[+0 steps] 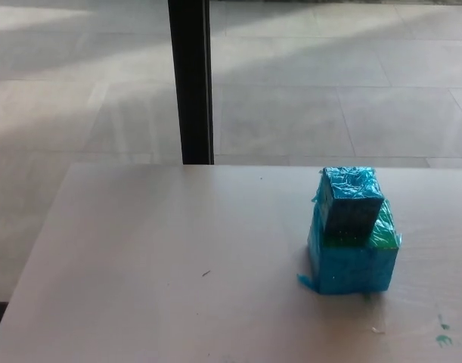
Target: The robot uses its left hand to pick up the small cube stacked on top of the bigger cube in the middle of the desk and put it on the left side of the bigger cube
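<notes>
A small blue cube (350, 203) wrapped in shiny tape sits on top of a bigger cube (354, 261), which is blue with a green upper face showing at its right. The stack stands on the pale desk (178, 272), right of the desk's middle. The small cube rests toward the left and back of the bigger one. Neither of my hands shows in the head view.
A black vertical post (191, 79) rises behind the desk's far edge. Beyond it lies a tiled floor. Small green marks (443, 338) dot the desk near its front right corner. The desk's left edge runs diagonally at picture left.
</notes>
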